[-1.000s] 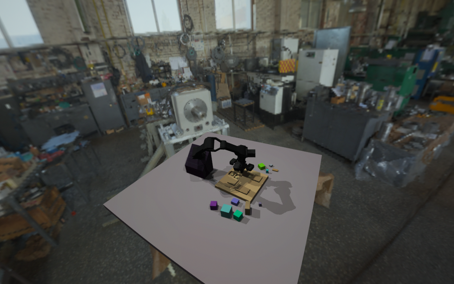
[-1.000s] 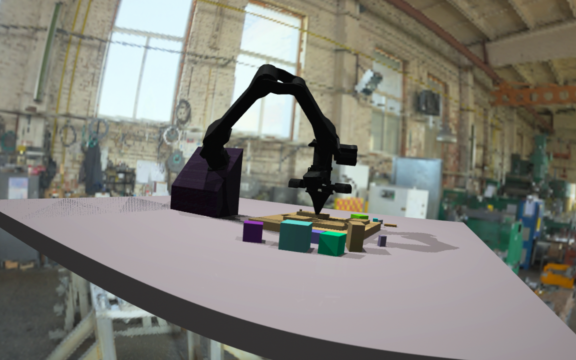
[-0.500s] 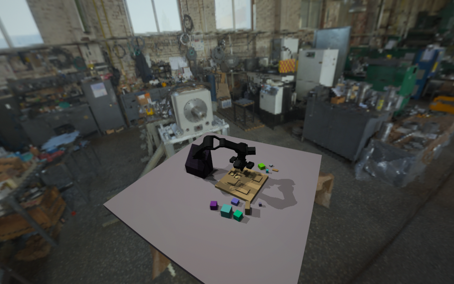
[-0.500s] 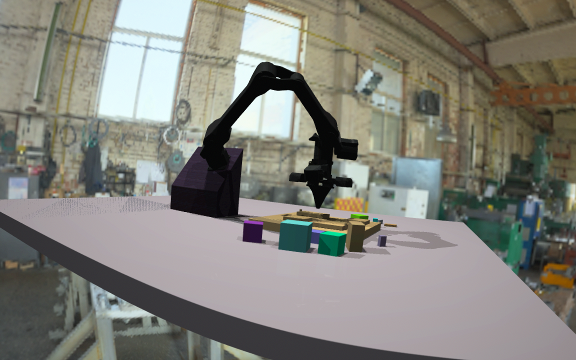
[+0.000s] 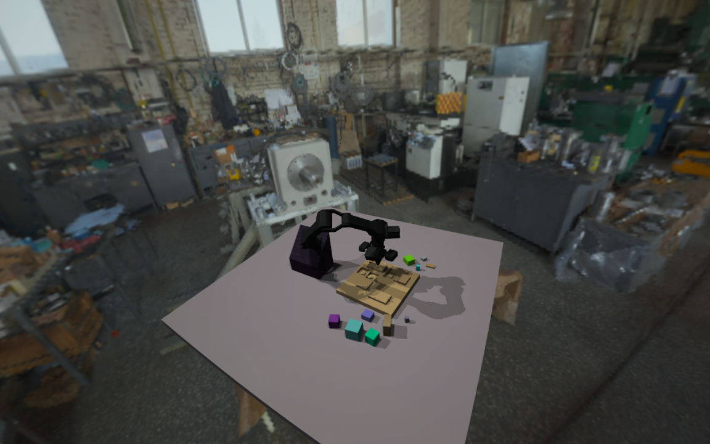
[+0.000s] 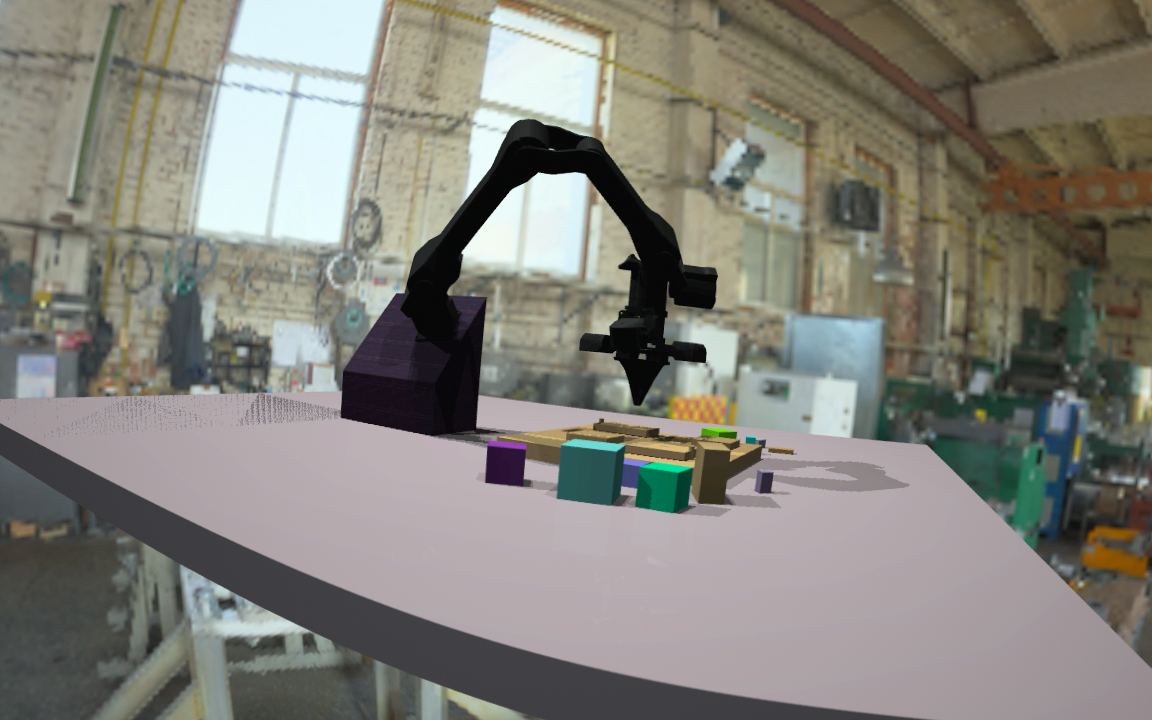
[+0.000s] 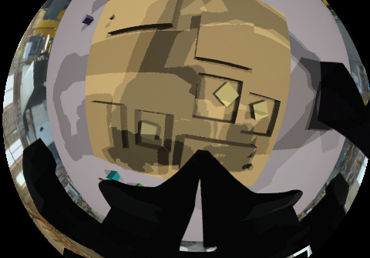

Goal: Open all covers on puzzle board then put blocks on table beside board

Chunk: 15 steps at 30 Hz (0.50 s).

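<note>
The tan puzzle board (image 5: pixel 402 296) (image 6: pixel 531 442) (image 7: pixel 112 63) lies on the table. My gripper (image 5: pixel 378 263) (image 6: pixel 638 402) (image 7: pixel 201 155) is shut and empty, its fingertips a little above the board's far side. The wrist view shows three open wells, each holding a pale yellow block: one block (image 7: pixel 227 94) in the large well, one block (image 7: pixel 260 110) at right, one block (image 7: pixel 148 129) at lower left. Raised covers lie beside them: an upper-left cover (image 7: pixel 142 13), an upper-right cover (image 7: pixel 227 44), a left-edge cover (image 7: pixel 105 121) and a lower cover (image 7: pixel 220 149), partly hidden by the fingers.
Near the board's front stand a purple cube (image 5: pixel 333 320) (image 6: pixel 505 462), a teal cube (image 5: pixel 353 330) (image 6: pixel 590 471), a green cube (image 5: pixel 371 337) (image 6: pixel 662 488), a blue block (image 5: pixel 367 315) and a tall brown block (image 5: pixel 386 325) (image 6: pixel 711 474). A lime block (image 5: pixel 408 259) and small pieces lie behind it.
</note>
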{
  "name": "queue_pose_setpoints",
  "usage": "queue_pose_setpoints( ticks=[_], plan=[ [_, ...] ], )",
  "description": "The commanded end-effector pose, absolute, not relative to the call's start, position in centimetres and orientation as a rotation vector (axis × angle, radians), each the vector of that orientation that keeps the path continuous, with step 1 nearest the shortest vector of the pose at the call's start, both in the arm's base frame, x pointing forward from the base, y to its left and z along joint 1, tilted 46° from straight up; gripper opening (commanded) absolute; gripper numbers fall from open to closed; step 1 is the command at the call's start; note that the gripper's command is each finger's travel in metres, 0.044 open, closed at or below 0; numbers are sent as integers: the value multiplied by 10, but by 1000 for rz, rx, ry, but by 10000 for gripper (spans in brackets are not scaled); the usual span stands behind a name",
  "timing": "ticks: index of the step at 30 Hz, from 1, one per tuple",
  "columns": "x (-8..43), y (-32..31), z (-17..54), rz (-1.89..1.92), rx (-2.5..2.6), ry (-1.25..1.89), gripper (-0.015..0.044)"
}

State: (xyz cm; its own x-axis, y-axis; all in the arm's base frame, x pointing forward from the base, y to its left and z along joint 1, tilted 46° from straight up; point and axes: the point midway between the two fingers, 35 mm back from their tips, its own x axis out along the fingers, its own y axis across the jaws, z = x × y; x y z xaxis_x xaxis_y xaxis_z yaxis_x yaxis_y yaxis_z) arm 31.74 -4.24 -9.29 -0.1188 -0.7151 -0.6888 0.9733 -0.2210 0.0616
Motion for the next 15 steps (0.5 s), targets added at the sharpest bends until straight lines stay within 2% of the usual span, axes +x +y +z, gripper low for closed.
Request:
queue_pose_setpoints(
  ticks=[1,15],
  plan=[
    [320,-47,-88,-1651,674,540,0],
    [341,-94,-33,-1360,223,1001,0]
  ],
)
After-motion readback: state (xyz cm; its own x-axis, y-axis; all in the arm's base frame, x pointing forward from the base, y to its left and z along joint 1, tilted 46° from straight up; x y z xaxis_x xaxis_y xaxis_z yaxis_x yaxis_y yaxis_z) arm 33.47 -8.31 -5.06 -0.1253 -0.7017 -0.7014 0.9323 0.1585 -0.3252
